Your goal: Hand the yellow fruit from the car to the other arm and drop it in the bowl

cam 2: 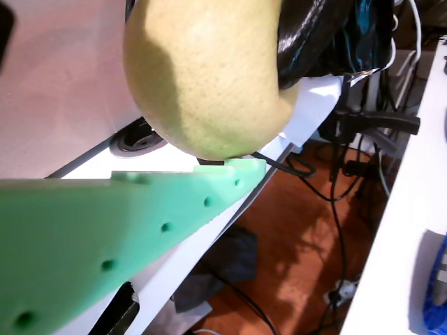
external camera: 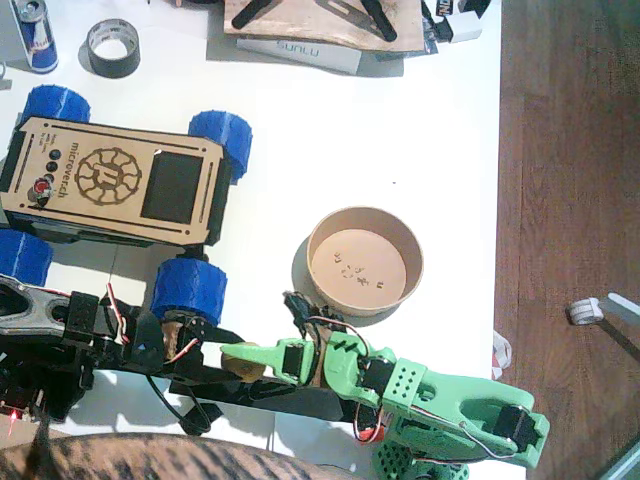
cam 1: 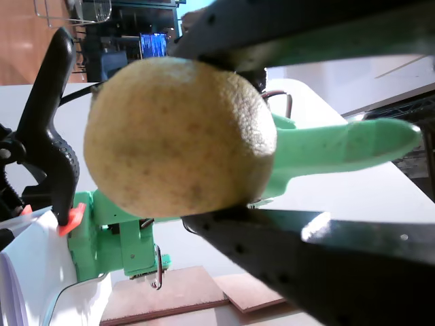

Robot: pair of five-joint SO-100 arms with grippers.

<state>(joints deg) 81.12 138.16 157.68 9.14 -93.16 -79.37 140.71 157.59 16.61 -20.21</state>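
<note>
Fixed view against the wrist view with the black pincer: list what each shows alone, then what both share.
Only the fixed view shows the car, the bowl, the tape roll and the can on the white table.

Only the wrist view shows the yellow fruit close up, clamped between the left pincer's black jaws.

Both show the green right pincer at the fruit; whether it grips yet is unclear.

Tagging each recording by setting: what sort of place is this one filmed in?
Probably a hobby or maker workspace, not a factory. A white table on a wooden floor holds a laser-cut wooden car, a tape roll and a drink can; cables trail on the floor below.
</note>
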